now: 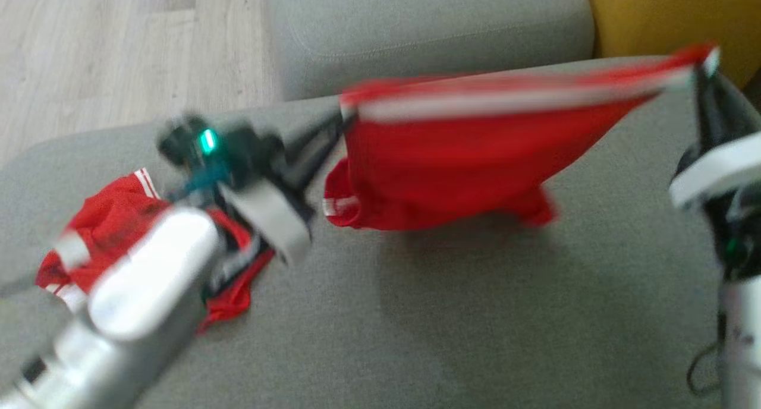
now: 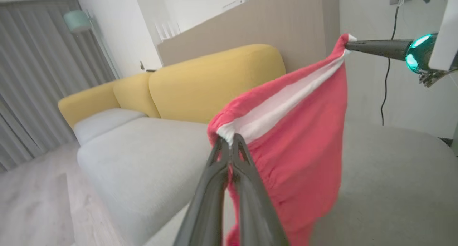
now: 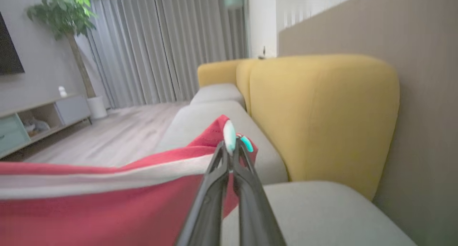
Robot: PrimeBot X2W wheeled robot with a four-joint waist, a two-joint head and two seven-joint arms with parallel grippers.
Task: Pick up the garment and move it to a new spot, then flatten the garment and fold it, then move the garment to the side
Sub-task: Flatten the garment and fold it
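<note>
Over sofa, left gripper, right gripper pinch garment.

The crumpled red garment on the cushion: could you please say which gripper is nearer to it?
Left. The left gripper pinches the stretched garment's corner beside the crumpled garment; the right gripper pinches the far corner, across the cushion.

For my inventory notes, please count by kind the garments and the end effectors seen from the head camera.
Red garments: 2, the held garment stretched in the air, and the crumpled garment lying on the grey seat.
End effectors: 2, the left end effector and the right end effector, each shut on the held garment.
Total: 4.
</note>
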